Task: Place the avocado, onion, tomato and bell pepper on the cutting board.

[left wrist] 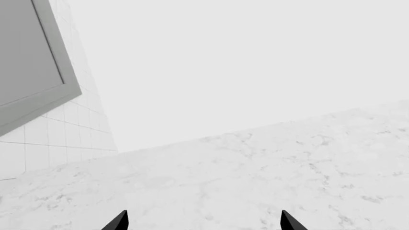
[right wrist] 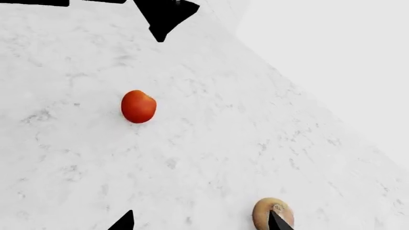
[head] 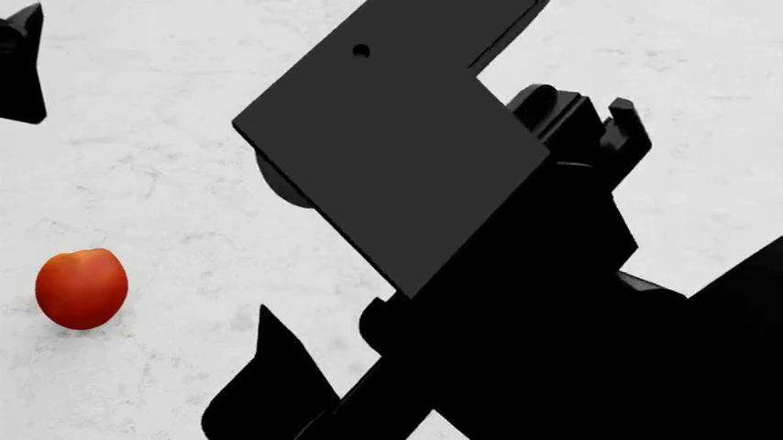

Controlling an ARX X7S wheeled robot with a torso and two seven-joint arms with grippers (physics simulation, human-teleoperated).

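The tomato (head: pixel 81 288) lies on the white marble counter, at the left of the head view, and it also shows as the tomato (right wrist: pixel 138 106) well ahead of my right gripper (right wrist: pixel 201 223). That gripper is open with bare marble between its tips. The tan onion (right wrist: pixel 262 213) sits by one of its fingertips (right wrist: pixel 277 222), which covers part of it in the right wrist view. My left gripper (left wrist: pixel 203 222) is open over bare counter. The avocado, bell pepper and cutting board are out of view.
A black arm (head: pixel 490 238) fills most of the head view and hides the counter behind it. A tiled wall (left wrist: pixel 70 134) with a grey framed panel (left wrist: pixel 32 62) rises beyond the counter (left wrist: pixel 255 177) in the left wrist view.
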